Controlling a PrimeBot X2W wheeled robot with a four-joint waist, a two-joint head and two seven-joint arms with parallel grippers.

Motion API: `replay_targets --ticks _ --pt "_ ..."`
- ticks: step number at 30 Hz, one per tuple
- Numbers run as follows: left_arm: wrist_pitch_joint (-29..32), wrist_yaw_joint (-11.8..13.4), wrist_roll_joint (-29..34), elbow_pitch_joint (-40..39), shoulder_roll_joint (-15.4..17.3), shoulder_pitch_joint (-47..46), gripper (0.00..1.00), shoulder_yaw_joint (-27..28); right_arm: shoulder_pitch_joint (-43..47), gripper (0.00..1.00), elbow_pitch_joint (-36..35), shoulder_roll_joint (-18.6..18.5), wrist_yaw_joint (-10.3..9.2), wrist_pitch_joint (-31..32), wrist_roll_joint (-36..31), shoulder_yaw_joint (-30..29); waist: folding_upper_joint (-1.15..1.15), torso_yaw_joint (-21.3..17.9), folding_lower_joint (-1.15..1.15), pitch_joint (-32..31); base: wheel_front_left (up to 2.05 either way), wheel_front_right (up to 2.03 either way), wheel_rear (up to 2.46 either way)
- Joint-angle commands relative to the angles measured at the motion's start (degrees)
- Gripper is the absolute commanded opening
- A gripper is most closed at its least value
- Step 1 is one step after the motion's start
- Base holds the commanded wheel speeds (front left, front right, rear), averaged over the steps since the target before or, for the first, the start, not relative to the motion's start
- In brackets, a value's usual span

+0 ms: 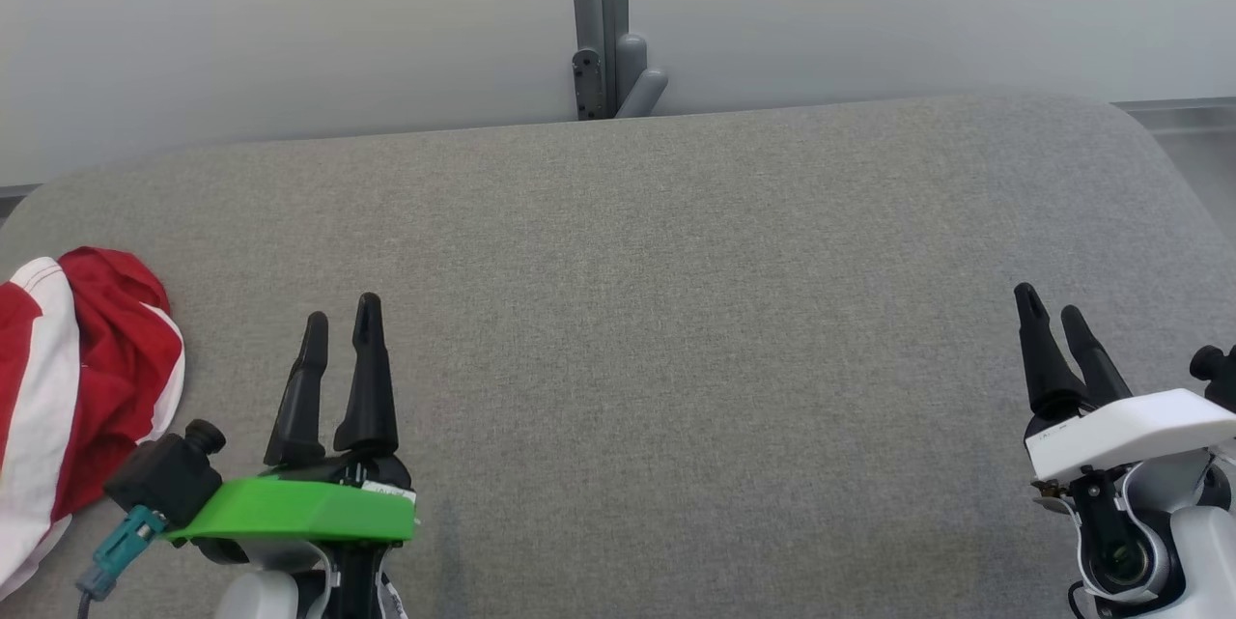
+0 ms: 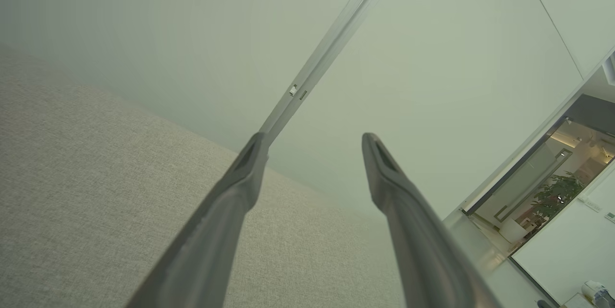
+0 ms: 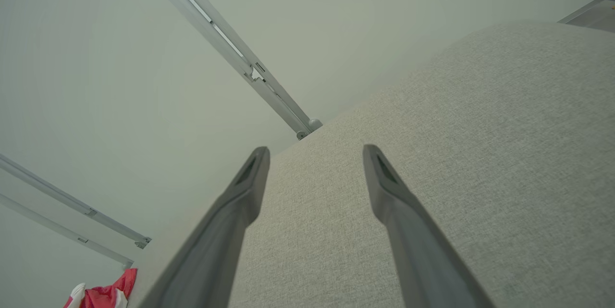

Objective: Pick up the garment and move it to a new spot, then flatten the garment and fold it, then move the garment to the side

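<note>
A crumpled red and white garment point(image 1: 68, 387) lies bunched at the left edge of the grey cloth-covered table point(image 1: 676, 310). My left gripper point(image 1: 340, 318) stands open just to the right of it, apart from it, with nothing between its fingers. At the lower right my right gripper point(image 1: 1051, 300) is open and holds nothing, far from the garment. The left wrist view shows the left gripper point(image 2: 314, 140) with jaws spread over bare table. In the right wrist view the right gripper point(image 3: 315, 152) is spread too, and a bit of the garment point(image 3: 103, 293) peeks in at the bottom left.
A pale wall panel with a grey upright post point(image 1: 599, 20) runs along the table's far edge. The table's corners are rounded. A doorway point(image 2: 543, 192) into another room with a plant shows at the right of the left wrist view.
</note>
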Motion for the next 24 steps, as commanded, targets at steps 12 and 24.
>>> replay_targets --ticks 12,24 --pt "-0.8 2.3 11.8 3.1 1.7 -3.1 1.00 -1.5 -1.5 1.00 0.3 -1.0 0.02 -4.0 -12.2 2.5 0.00 -0.1 0.00 -0.3 0.00 0.00 0.00" --pt "-1.4 4.2 18.3 7.6 2.3 -4.4 1.00 -0.6 -1.6 1.00 1.4 -0.8 0.02 -7.2 -20.7 4.3 0.00 -0.2 0.00 -0.7 0.00 0.00 0.00"
